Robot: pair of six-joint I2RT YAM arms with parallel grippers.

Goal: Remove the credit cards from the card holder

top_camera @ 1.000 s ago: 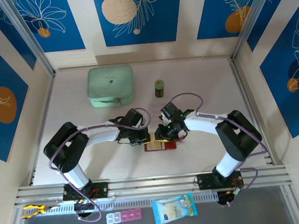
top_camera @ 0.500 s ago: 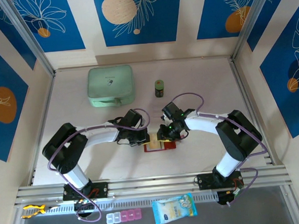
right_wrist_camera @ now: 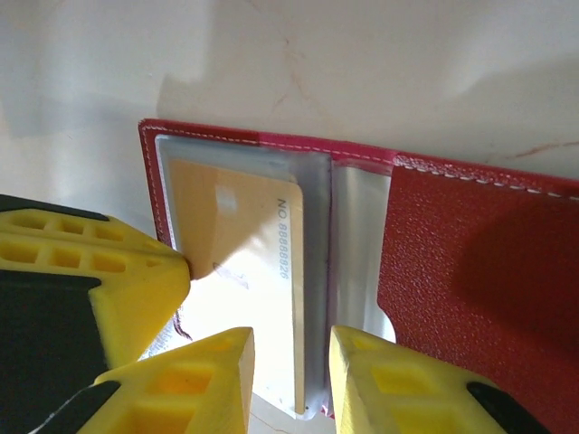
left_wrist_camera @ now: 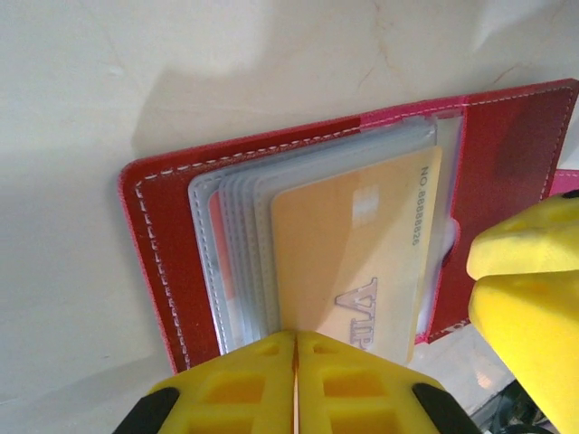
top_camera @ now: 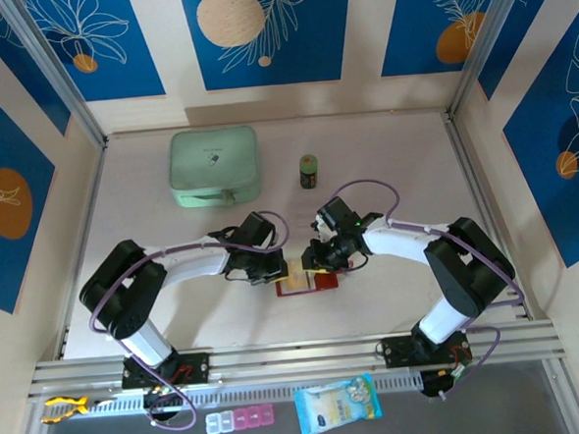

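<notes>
Card holder [top_camera: 308, 283]: we see it lying open on the counter [top_camera: 394, 161], near the front, betw. both arms. A yellow credit card [left_wrist_camera: 353, 262] lies atop its clear sleeves [left_wrist_camera: 237, 208]. Left end effector [left_wrist_camera: 296, 348] is closed, tips at the card's edge. Right end effector [right_wrist_camera: 291, 348] is narrowly apart over card edge & sleeve; we can't tell if it pinches.
</notes>
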